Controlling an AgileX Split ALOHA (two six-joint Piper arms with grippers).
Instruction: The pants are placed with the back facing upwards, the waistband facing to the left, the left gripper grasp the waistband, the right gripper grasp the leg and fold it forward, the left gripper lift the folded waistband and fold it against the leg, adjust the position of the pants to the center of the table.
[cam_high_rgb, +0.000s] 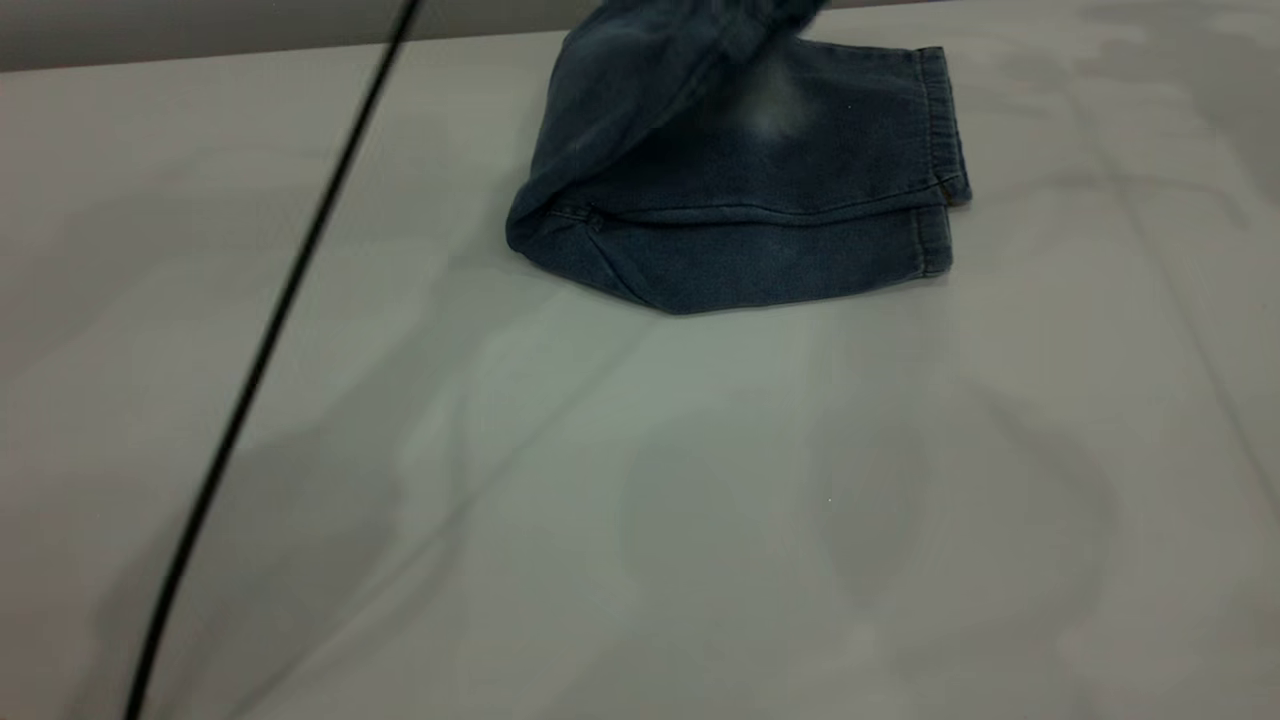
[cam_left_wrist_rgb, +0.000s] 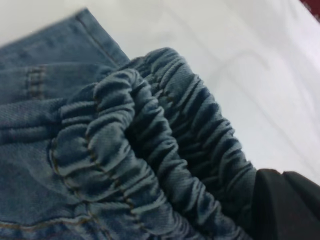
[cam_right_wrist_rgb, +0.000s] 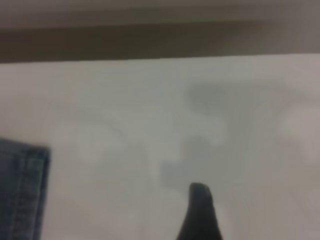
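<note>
The blue denim pants lie at the table's far middle, folded lengthwise, hems to the right. The leg with the whitish faded patch lies on top. The pants' left part rises off the table, and the waistband leaves the exterior view at its upper edge. No gripper shows in the exterior view. In the left wrist view the ruched waistband fills the picture, and my left gripper is shut on it, above the leg hems. A black part of my right gripper hovers over bare table, right of the pants' hem.
The white table spreads wide in front of and to both sides of the pants. A black cable runs diagonally across the left of the exterior view. The table's far edge lies just behind the pants.
</note>
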